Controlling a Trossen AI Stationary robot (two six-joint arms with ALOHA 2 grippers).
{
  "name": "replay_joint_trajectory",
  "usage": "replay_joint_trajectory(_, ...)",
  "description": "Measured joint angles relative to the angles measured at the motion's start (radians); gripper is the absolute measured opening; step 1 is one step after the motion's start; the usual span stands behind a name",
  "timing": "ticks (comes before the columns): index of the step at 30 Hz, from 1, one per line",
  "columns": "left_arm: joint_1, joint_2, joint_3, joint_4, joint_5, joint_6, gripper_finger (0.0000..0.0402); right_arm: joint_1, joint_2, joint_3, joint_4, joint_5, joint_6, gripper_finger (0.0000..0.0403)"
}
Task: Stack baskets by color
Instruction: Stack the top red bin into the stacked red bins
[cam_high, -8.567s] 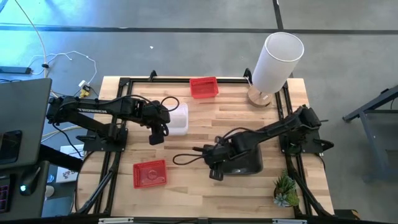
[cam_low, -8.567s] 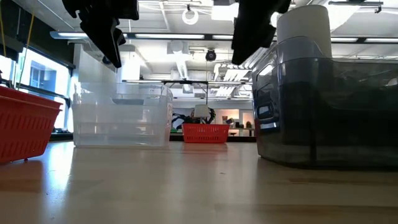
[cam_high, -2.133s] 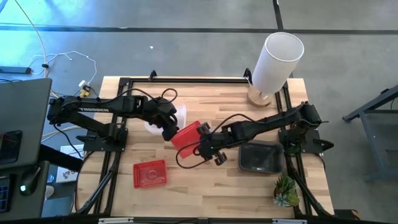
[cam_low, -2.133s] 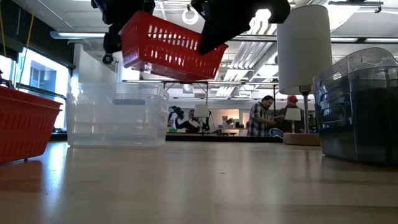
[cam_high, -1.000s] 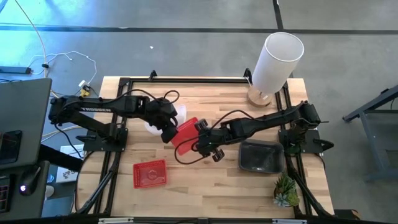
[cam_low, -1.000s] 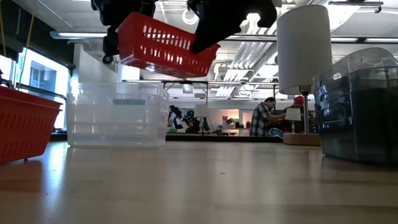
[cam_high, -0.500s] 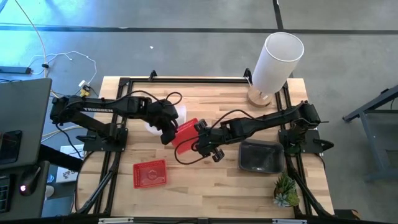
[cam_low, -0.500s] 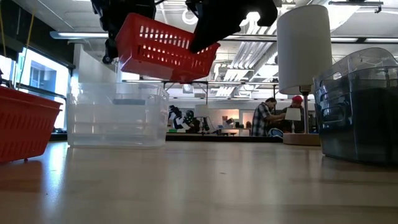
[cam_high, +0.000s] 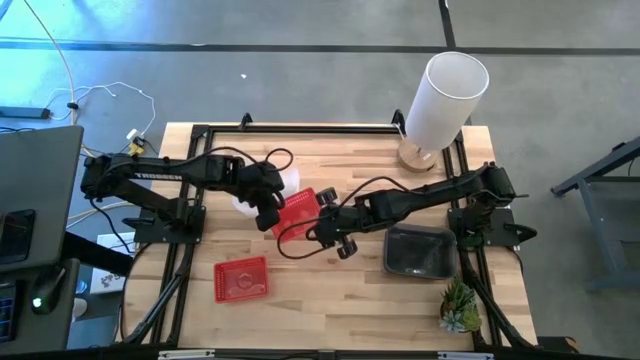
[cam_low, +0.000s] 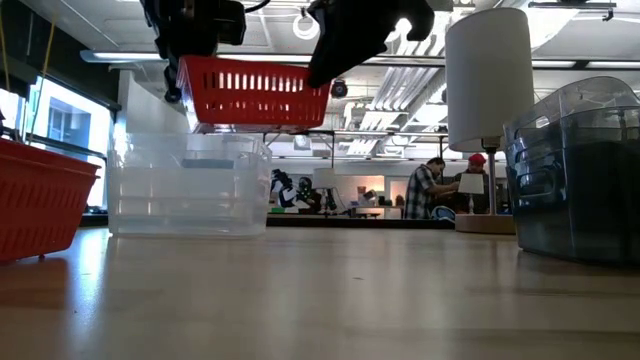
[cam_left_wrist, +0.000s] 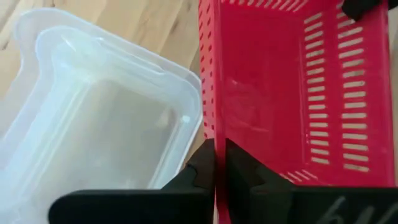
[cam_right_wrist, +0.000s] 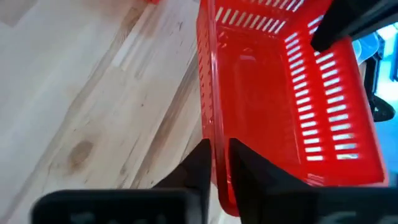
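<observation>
Mid-frame, your left pincer (cam_high: 272, 214) is clamping the red basket (cam_high: 298, 211) aloft; right pincer (cam_high: 322, 222) is straddling its opposite rim, slightly parted.

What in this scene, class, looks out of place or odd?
One red basket hangs in mid-air above the table, beside the clear basket, instead of resting on the wood. The left gripper is shut on one rim; the right gripper straddles the opposite rim. Nothing looks spilled or damaged.
</observation>
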Motion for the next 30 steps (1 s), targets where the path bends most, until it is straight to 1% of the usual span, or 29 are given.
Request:
replay_joint_trajectory(4, -0.008, -0.001, 0.000, -0.027, -0.004, 0.005, 0.0001, 0.004, 0.000, 0.000, -0.006, 0.009, 0.046, 0.0092)
replay_joint_trajectory(6, -0.025, -0.001, 0.001, -0.051, -0.006, 0.005, 0.0001, 0.006, 0.000, 0.000, -0.007, 0.041, 0.066, 0.0113)
replay_joint_trajectory(11, -0.090, -0.020, 0.001, -0.137, -0.009, -0.015, 0.0000, 0.017, -0.003, 0.000, -0.012, 0.072, 0.076, 0.0147)
replay_joint_trajectory(13, -0.117, -0.032, -0.001, -0.198, -0.006, -0.029, 0.0000, 0.022, -0.003, 0.000, -0.009, 0.081, 0.076, 0.0154)
replay_joint_trajectory(20, -0.231, -0.065, 0.000, -0.277, -0.011, -0.093, 0.0000, 0.033, -0.003, 0.008, 0.012, 0.092, 0.087, 0.0158)
replay_joint_trajectory(26, -0.372, -0.071, 0.000, -0.324, 0.000, -0.131, 0.0000, 0.033, -0.005, 0.067, 0.004, 0.091, 0.143, 0.0158)
replay_joint_trajectory(30, -0.472, -0.070, 0.000, -0.333, 0.008, -0.177, 0.0000, 0.033, -0.005, 0.093, -0.014, 0.090, 0.149, 0.0158)
